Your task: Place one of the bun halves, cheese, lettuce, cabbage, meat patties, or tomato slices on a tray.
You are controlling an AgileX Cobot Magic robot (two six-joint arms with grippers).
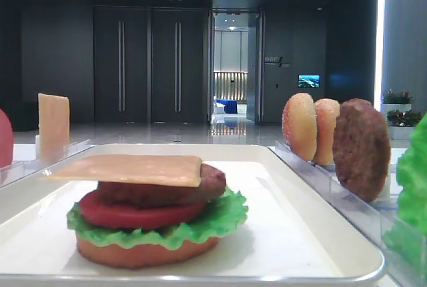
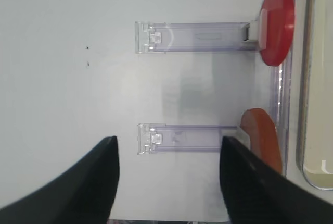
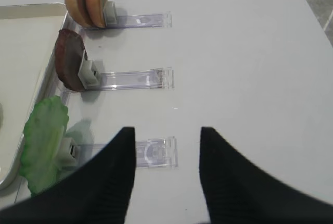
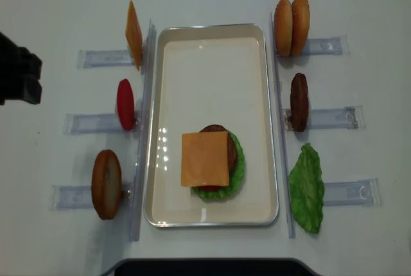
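Note:
On the white tray (image 4: pixel 212 77) sits a stack: a bun half (image 1: pixel 133 253), lettuce (image 1: pixel 223 217), a tomato slice (image 1: pixel 133 213), a meat patty (image 1: pixel 213 180) and cheese (image 4: pixel 205 158) on top. In the racks to its left stand another cheese slice (image 4: pixel 133 35), a tomato slice (image 2: pixel 276 23) and a bun half (image 2: pixel 263 138). To its right stand two bun halves (image 3: pixel 86 0), a patty (image 3: pixel 70 60) and a lettuce leaf (image 3: pixel 44 143). My left gripper (image 2: pixel 169 139) is open near the outer ends of the cheese and tomato racks. My right gripper (image 3: pixel 167 128) is open above the lettuce rack's outer end. Cabbage is out of view.
Clear plastic racks (image 4: pixel 331 117) stick out sideways from both long sides of the tray, across the white table (image 4: pixel 359 0). A dark block (image 4: pixel 18 74) shows at the left edge of the overhead view, and a dark shape (image 4: pixel 212 267) at its bottom edge.

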